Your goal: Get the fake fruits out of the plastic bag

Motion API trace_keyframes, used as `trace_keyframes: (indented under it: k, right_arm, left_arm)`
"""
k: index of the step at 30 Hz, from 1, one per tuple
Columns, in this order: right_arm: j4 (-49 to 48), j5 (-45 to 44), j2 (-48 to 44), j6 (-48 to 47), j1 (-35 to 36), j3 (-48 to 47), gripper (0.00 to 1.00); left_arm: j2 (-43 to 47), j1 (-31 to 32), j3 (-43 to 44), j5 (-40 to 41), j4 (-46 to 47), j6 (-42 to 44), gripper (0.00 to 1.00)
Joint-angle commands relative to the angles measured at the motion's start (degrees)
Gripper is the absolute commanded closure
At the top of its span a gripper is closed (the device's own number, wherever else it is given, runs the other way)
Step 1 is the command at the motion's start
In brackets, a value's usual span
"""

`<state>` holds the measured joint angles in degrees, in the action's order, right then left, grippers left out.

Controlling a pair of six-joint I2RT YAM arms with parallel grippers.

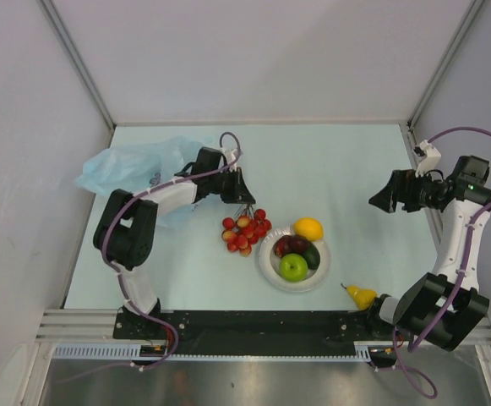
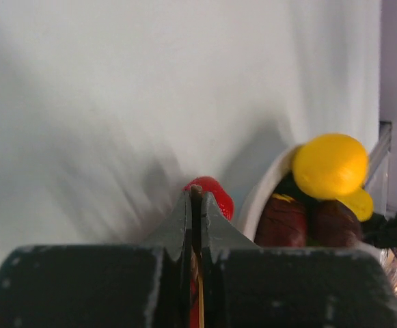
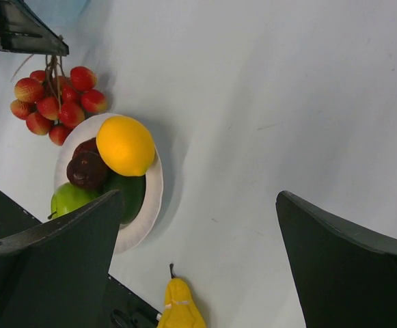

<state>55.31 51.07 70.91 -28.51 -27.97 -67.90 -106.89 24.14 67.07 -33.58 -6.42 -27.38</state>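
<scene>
The bunch of red grapes (image 1: 246, 233) hangs by its stem from the left claw (image 1: 243, 196), which is clenched on it, just left of the white plate (image 1: 272, 272) holding lemon (image 1: 308, 228), maroon fruit (image 1: 289, 246), avocado (image 1: 312, 256) and green apple (image 1: 293, 267). A yellow pear (image 1: 362, 296) lies near right. The plastic bag (image 1: 131, 165) sits far left on the worktop (image 1: 330, 169). The right claw (image 1: 380, 199) hovers released.
</scene>
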Motion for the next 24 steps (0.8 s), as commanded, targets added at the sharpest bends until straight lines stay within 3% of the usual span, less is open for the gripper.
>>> trace_keyframes:
  k: [1, 8, 11, 13, 18, 24]
  right_arm:
    - [-1.8, 2.4, -1.1, 0.8, 0.2, 0.2, 0.00]
    - [-3.5, 3.1, -1.0, 1.7, 1.2, 0.6, 0.00]
    - [-4.5, 3.4, -1.4, 2.5, 1.2, 0.8, 0.00]
    - [-4.6, 3.7, -1.7, 2.6, 1.2, 1.1, 0.00]
    - [-4.5, 4.0, -3.1, 2.6, 1.2, 2.2, 0.00]
    - [-4.0, 3.9, -5.1, 2.4, 0.9, 3.7, 0.00]
  left_arm:
    - [10.6, 0.6, 0.1, -8.1, 0.7, 4.2, 1.00]
    - [15.6, 2.7, 2.3, -14.8, -15.0, 22.3, 1.00]
    - [17.2, 3.1, 2.7, -22.6, -16.3, 27.3, 1.00]
    - [17.1, 5.0, 5.3, -28.0, -19.3, 36.0, 1.00]
    - [12.6, 11.9, 15.6, -30.3, -39.1, 56.1, 1.00]
    - [8.1, 16.1, 23.3, -32.0, -49.0, 65.2, 1.00]
